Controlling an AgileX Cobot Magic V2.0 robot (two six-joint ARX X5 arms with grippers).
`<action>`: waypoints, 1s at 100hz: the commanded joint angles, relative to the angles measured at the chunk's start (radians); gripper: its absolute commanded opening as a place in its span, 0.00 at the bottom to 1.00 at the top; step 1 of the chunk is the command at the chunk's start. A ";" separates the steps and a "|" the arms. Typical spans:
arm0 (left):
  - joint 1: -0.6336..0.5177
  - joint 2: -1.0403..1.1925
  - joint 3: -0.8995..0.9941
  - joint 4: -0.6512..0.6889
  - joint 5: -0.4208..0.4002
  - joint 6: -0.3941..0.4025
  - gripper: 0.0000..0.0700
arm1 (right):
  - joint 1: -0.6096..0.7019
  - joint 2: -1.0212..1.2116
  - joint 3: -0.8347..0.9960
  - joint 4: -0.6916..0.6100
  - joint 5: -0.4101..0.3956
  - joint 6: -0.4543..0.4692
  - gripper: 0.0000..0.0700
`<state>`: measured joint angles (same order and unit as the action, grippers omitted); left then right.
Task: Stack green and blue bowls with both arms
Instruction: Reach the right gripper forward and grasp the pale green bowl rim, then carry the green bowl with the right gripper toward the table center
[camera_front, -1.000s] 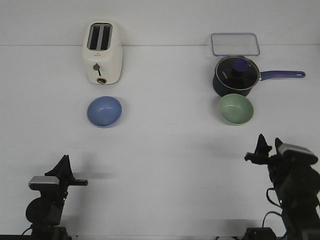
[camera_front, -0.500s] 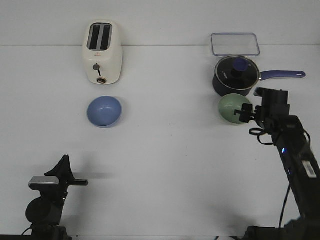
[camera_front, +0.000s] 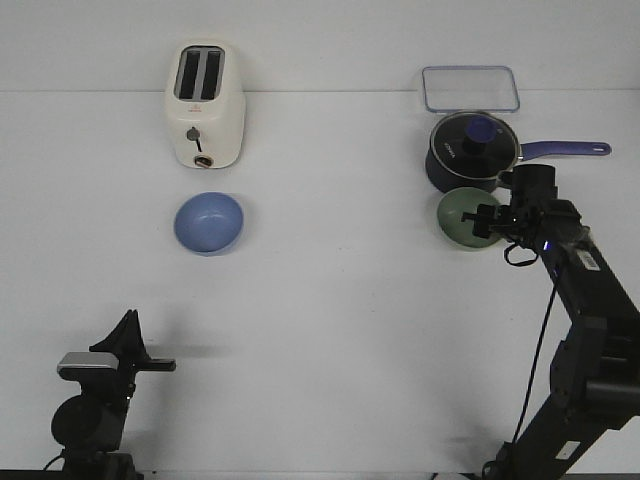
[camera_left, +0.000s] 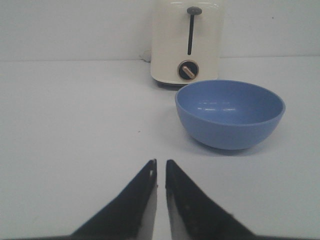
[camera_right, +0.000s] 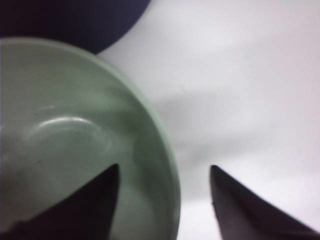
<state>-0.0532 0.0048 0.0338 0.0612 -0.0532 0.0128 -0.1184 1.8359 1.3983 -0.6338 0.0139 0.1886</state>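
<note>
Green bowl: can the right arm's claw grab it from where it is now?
Probably yes. The right claw is open, with one finger inside the green bowl and the other outside its rim. The saucepan sits close behind the bowl but not between the fingers.

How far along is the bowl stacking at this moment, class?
Nothing is stacked: the blue bowl and green bowl sit far apart. In hand: the right gripper is open, straddling the green bowl's rim, not yet closed. The left gripper is shut, short of the blue bowl. Gripping, lifting and stacking remain.
</note>
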 joint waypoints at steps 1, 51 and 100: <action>0.000 -0.002 -0.019 0.016 0.002 0.001 0.02 | 0.000 0.027 0.029 0.011 -0.007 0.006 0.19; 0.000 -0.002 -0.020 0.015 0.002 0.001 0.02 | 0.001 -0.120 0.030 -0.071 -0.160 0.044 0.00; 0.000 -0.002 -0.020 0.015 0.002 0.001 0.02 | 0.382 -0.513 -0.160 -0.174 -0.276 0.068 0.00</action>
<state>-0.0532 0.0048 0.0338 0.0612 -0.0536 0.0128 0.1913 1.3094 1.2716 -0.8227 -0.2577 0.2283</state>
